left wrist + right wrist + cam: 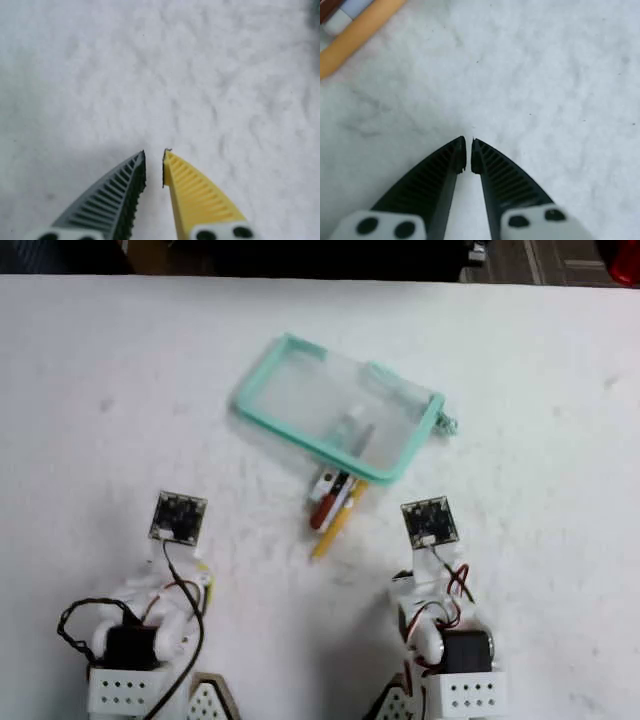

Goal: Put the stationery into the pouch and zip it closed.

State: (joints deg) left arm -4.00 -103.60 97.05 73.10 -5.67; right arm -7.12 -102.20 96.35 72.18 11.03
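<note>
A clear pouch (335, 405) with a teal border lies tilted at the middle of the white table, its zipper pull (448, 423) at the right corner. Something pale and grey shows through its clear side. A bundle of stationery (335, 502), with a yellow pen, a red one and a white piece, lies at the pouch's near edge and points toward the arms. The yellow pen (360, 32) also shows in the right wrist view. My left gripper (154, 167), with one grey and one yellow finger, is shut over bare table. My right gripper (468, 152), with black fingers, is shut and holds nothing.
Both arms are folded back at the near edge, the left arm (135, 640) at lower left and the right arm (445, 640) at lower right. White table (100, 390) spreads wide around the pouch. The far table edge meets a dark floor.
</note>
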